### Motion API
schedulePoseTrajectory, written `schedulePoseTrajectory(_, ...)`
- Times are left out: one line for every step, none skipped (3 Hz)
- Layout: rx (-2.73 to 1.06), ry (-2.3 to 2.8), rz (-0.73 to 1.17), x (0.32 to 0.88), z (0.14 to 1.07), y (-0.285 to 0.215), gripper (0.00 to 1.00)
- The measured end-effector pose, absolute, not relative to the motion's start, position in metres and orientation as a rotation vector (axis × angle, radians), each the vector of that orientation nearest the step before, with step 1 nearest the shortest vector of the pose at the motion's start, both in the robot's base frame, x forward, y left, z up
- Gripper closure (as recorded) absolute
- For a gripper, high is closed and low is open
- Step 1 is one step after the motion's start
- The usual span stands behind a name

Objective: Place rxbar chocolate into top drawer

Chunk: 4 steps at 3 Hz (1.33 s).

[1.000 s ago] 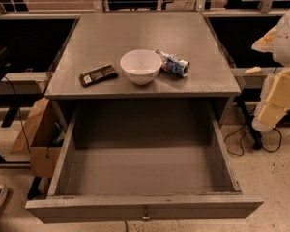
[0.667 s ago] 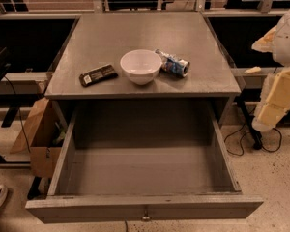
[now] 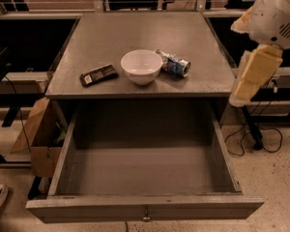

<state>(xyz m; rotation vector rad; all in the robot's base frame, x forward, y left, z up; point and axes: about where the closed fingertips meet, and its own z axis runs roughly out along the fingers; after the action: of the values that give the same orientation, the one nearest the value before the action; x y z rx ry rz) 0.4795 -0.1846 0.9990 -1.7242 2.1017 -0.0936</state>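
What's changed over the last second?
The white-and-cream robot arm has shifted up and left in view, toward the grey table; its gripper is visible at the right. Nothing was grasped. The dark rxbar chocolate, white bowl, blue-silver packet and open top drawer stayed put.

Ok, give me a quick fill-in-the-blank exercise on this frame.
1. The chocolate bar lies on the tabletop, ___ of the bowl as pictured.
2. The top drawer is pulled ___.
3. The gripper hangs beyond the tabletop's ___ edge as pictured.
Missing words: left; open; right.
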Motion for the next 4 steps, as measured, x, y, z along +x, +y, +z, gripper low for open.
schedulePoseTrajectory(-1.783, 2.024, -0.103, 0.526, 1.014, -0.147, 0.00)
schedulePoseTrajectory(-1.850, 1.927, -0.127, 0.573, 1.032, -0.099, 0.00)
schedulePoseTrajectory(-1.912, 1.820, -0.140, 0.609, 1.042, -0.048, 0.00)
schedulePoseTrajectory(-1.861, 1.781, -0.160, 0.623, 1.051, -0.008, 0.00)
